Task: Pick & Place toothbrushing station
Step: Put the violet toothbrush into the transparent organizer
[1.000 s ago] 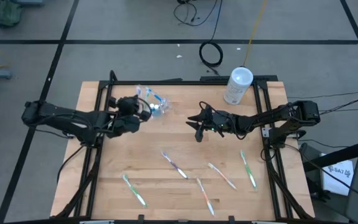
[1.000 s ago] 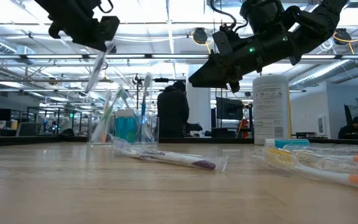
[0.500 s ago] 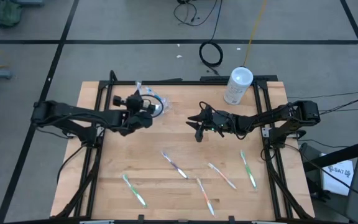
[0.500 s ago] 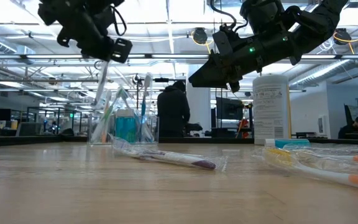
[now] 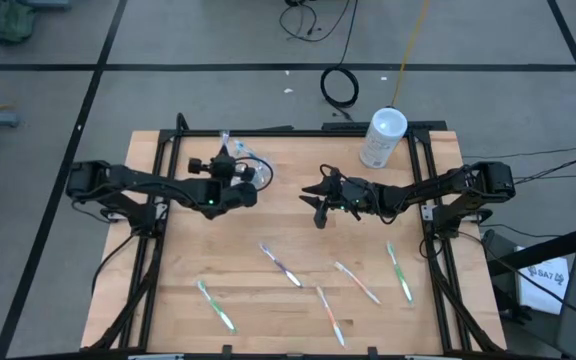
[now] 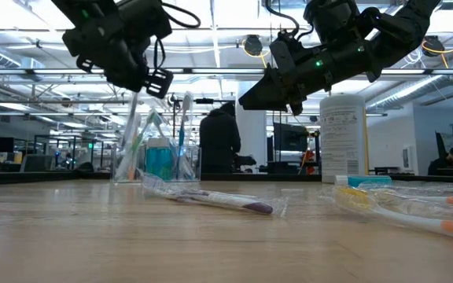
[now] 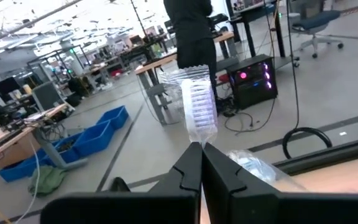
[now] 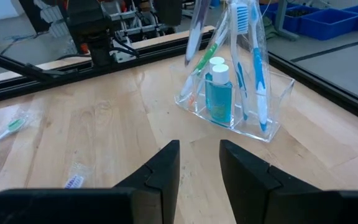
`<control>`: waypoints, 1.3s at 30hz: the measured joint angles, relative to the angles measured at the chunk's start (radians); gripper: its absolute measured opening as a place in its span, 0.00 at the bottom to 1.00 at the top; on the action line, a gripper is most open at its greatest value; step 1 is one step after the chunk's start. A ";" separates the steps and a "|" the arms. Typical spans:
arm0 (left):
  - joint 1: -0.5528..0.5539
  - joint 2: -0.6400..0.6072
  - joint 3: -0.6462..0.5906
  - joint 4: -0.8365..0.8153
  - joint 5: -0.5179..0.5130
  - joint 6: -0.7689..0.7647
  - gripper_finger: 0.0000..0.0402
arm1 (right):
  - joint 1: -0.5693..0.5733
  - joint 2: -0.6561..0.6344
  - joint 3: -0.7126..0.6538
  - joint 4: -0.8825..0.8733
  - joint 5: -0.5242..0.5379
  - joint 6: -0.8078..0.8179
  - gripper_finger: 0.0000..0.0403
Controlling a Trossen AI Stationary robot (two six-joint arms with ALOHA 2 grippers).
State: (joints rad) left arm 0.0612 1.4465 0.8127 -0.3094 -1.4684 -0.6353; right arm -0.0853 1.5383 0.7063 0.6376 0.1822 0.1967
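Observation:
A clear plastic holder [image 5: 255,170] stands at the table's far left part. In the right wrist view [image 8: 229,106] it holds several upright toothbrushes and small teal white-capped tubes [image 8: 219,93]. My left gripper [image 5: 236,182] hovers right beside and above the holder, shut on a clear-wrapped toothbrush [image 6: 130,118]. My right gripper [image 5: 318,208] hangs open and empty over the table's middle, right of the holder. Several wrapped toothbrushes [image 5: 280,263] lie flat on the near half of the table. My left gripper pinches the wrapped toothbrush between its two shut fingers, near the upper end of the wrap [image 7: 197,138]. The fingers point nearly level toward the table's far edge. The toothbrush hangs below them almost upright, its bristle end [image 7: 199,102] past the fingertips and its lower end [image 6: 124,149] at the holder.
A tall whitish canister [image 5: 383,137] stands at the far right corner. Loose toothbrushes lie near the front at the left [image 5: 215,305], middle [image 5: 330,315] and right [image 5: 398,270]. Black frame rails [image 5: 153,240] run along both table sides. A person stands in the room behind.
My left gripper has moved toward the table's right edge and down, over to the holder, still shut on the wrapped toothbrush. The toothbrush has swung from slanting to nearly upright, and its lower end has come down to the holder. My right gripper has kept still.

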 joint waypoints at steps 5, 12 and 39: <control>0.002 0.030 0.000 -0.003 -0.007 -0.069 0.01 | 0.000 0.000 0.000 0.000 0.000 0.000 0.26; 0.018 0.041 0.000 -0.078 0.001 -0.236 0.01 | 0.000 0.000 0.000 0.000 0.000 0.001 0.26; 0.027 0.041 -0.046 -0.159 0.190 -0.445 0.01 | 0.002 0.000 0.000 -0.001 0.000 0.001 0.26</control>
State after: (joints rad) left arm 0.0882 1.4872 0.7666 -0.4683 -1.2785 -1.0805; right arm -0.0834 1.5383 0.7063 0.6369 0.1818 0.1974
